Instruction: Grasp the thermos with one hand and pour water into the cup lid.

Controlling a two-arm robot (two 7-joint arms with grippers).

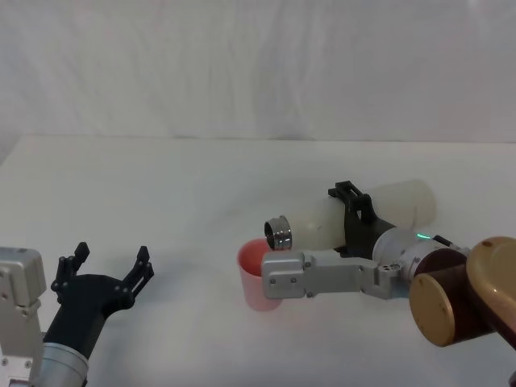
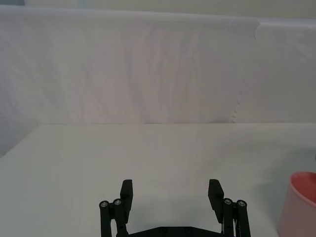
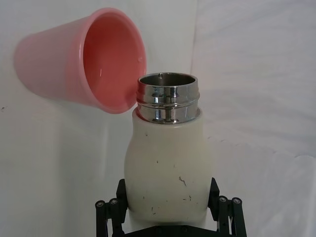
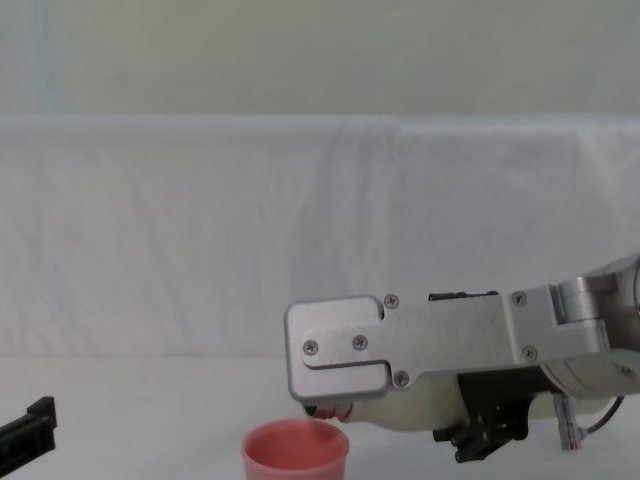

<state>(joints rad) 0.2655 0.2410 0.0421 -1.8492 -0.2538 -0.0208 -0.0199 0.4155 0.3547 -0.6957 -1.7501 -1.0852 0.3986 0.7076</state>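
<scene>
White cloth covers your surface (image 1: 161,185) and hangs as a backdrop (image 1: 258,64) behind it. Your right end effector (image 1: 355,218) is clamped around the body of the thermos (image 1: 363,211), right of centre, with a black finger (image 3: 221,210) pressed against each side of the cream-white bottle in the right wrist view. You have the thermos tipped almost level above the surface, base to the right and steel threaded neck (image 1: 279,232) pointing left. That neck sits just over the right side of the rim of the cup lid (image 1: 256,274), which stands upright on the surface near the middle, a little toward the near edge. In the right wrist view the open mouth of the neck lies close beside the pink rim, and whether they touch cannot be told. In the chest view the cup lid stands just below the neck, partly under your right forearm. Your left end effector (image 1: 109,266) hovers at the near left, well apart from the cup lid, its fingers (image 2: 126,192) spread wide and holding nothing.
</scene>
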